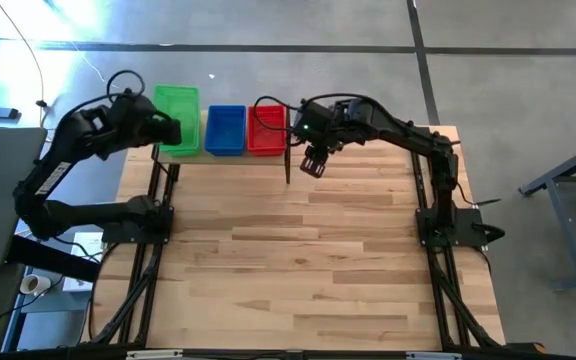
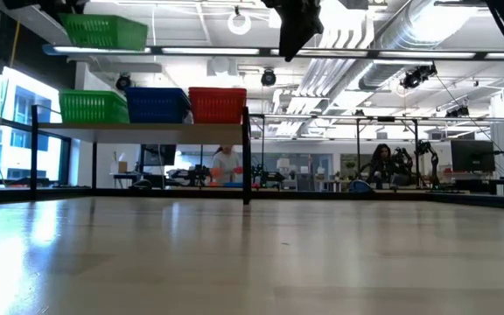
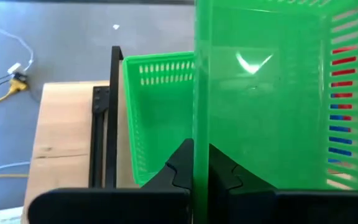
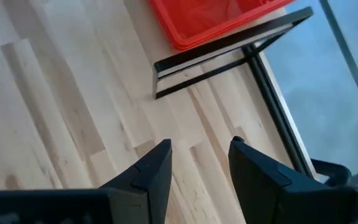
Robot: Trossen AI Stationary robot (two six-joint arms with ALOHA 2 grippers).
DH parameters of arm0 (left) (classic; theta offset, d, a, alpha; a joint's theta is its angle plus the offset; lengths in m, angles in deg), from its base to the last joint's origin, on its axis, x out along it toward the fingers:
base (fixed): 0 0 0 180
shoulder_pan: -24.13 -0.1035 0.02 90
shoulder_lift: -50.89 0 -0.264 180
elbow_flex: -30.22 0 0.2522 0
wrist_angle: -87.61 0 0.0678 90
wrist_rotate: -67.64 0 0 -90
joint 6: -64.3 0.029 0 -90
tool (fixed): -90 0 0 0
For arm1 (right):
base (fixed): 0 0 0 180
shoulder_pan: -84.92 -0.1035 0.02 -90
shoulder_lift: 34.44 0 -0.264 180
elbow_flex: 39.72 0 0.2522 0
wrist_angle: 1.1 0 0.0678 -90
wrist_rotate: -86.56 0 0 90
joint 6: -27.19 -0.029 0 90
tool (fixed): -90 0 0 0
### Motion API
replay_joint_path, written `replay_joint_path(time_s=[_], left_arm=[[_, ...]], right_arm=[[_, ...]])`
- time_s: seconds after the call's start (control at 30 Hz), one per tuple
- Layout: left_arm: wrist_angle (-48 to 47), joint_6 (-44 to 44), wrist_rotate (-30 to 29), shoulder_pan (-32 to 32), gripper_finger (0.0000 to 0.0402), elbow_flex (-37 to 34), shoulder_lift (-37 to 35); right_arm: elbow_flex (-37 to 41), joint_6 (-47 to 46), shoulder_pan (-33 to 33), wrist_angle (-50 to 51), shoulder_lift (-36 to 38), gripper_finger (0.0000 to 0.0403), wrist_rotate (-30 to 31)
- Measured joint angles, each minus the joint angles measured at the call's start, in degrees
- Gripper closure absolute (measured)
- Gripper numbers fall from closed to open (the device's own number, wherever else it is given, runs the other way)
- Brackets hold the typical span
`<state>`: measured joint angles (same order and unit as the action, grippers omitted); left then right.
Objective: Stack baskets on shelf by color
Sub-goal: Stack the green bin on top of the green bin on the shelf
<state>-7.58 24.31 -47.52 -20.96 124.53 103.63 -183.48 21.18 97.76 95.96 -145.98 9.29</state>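
**Operator:** Currently, what is your status relative to the shelf (image 2: 138,129)?

**Arm:** My left gripper (image 1: 165,128) is above the green end of the shelf, jaws pinching one wall of a green basket (image 2: 103,31). That held basket hangs clear above the seated green basket (image 2: 93,107); the low view shows open air between them. A blue basket (image 1: 225,130) sits mid-shelf and a red basket (image 1: 266,129) at the far end, all three touching or nearly so. I cannot tell how many baskets are nested in each pile. My right gripper (image 1: 313,162) hovers over the table (image 1: 318,260) just off the red end of the shelf, jaws spread and holding nothing.

**Operator:** Identify the failure risks for the next move.

**Arm:** My judgement:
1. Misalignment. I grip one wall only, so the held basket may tilt; a low corner could catch the seated rim and fail to nest.
2. Lateral drift toward the blue basket. The held basket could land astride two colours.
3. Early release. Dropped from this height, the basket may bounce off the shelf edge.
4. Excess downward force could shift the seated green basket.
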Motion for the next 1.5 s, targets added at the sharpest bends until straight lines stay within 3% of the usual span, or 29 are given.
replay_joint_path(time_s=[0.27,0.57,0.87,1.2,1.5], left_arm=[[-0.9,2.7,5.6,-9.7,0.0401,0.7,5.6],[-1.1,2.9,8.7,-15.5,0.0401,0.7,6.1],[-3.8,2.4,9.4,-16.4,0.0401,0.2,10.7],[-0.1,-0.3,8.0,-17.2,0.0401,-7.2,11.0],[3.2,4.2,10.8,-20.1,0.0401,-9.1,11.0]], right_arm=[[0.0,5.9,0.8,0.1,0.0,0.0258,-3.6],[0.0,10.8,1.0,0.9,0.0,0.0258,-5.2],[0.0,11.6,3.1,1.0,0.0,0.0258,-7.5],[0.0,12.5,3.7,1.4,0.0,0.0258,-8.7],[0.0,13.0,3.7,1.4,0.0,0.0258,-8.7]])
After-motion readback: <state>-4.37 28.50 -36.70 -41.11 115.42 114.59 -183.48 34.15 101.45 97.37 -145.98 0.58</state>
